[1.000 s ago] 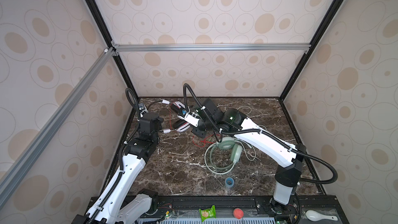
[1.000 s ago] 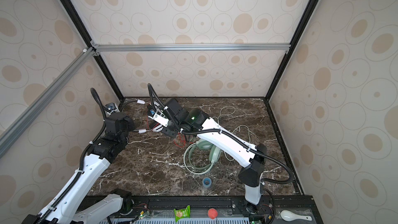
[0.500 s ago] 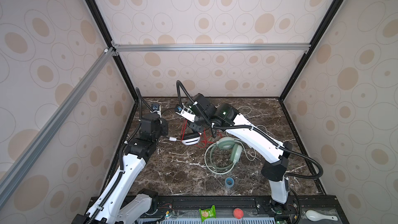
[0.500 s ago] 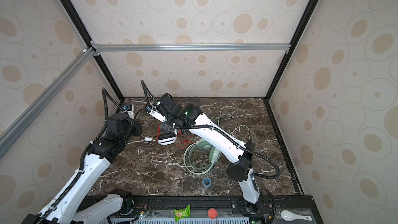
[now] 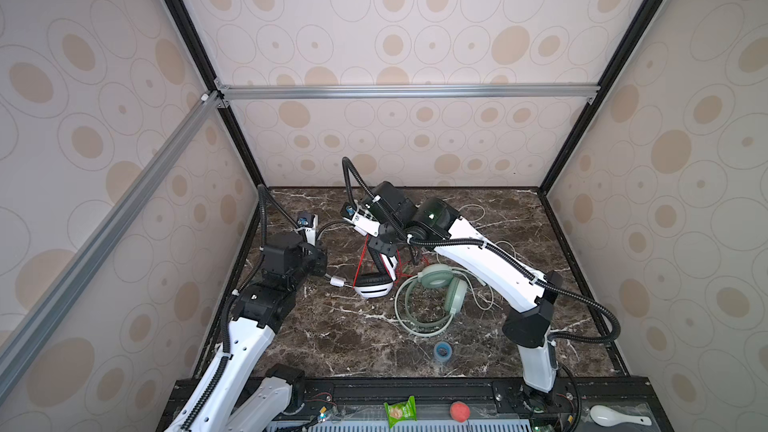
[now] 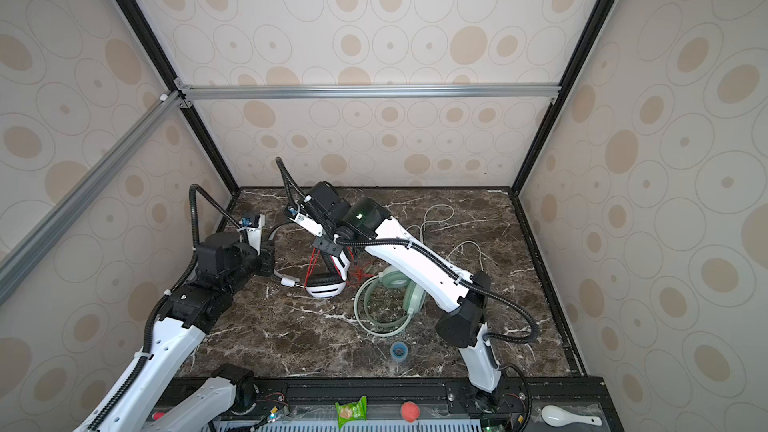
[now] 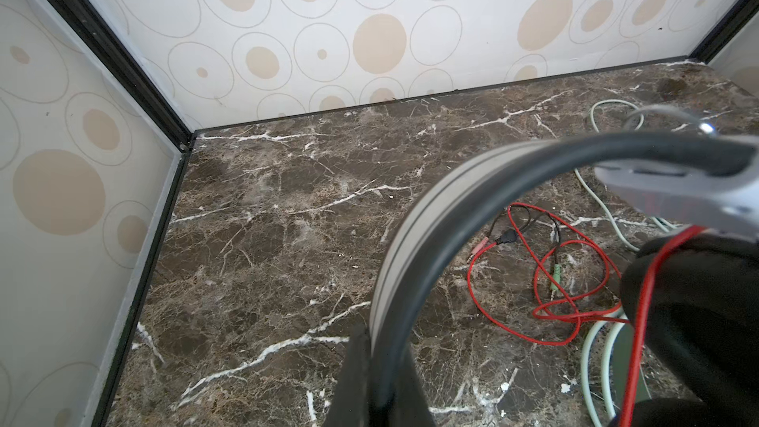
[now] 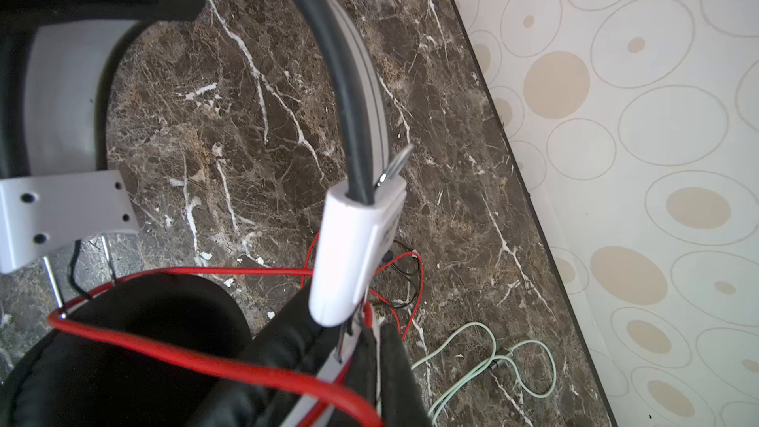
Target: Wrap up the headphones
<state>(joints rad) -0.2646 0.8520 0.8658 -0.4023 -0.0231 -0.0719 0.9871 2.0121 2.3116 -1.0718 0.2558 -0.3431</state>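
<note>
Marble tabletop (image 5: 332,347) boxed in by patterned walls (image 5: 415,35) on the left, back and right, with black frame posts (image 5: 245,151) at the back corners and a black front rail (image 5: 457,386) along the near edge. Two arms work over it, the left arm (image 5: 245,338) and the right arm (image 5: 490,268). Two pairs of headphones are present: the white-and-black headphones (image 5: 374,284) sit left of centre, held between both arms, and the mint green headphones (image 5: 436,282) lie flat just to their right. The left gripper (image 5: 324,270) is pinched tight on the white-and-black headband, close to the left wall. The right gripper (image 5: 384,249) reaches across the middle and is closed on the ear-cup end of the same pair. One thin red cable (image 8: 197,357) drapes over a black ear cushion and tangles on the marble between the two pairs. One pale green cable (image 8: 476,324) sprawls toward the back right. Bare marble lies along the front left, the front centre and the back left corner; the right arm spans much of the right half. One small blue ring (image 5: 442,351) sits near the front edge. On the front rail lie one green packet (image 5: 400,409), one red ball (image 5: 459,410) and one white spoon (image 5: 611,415)
</note>
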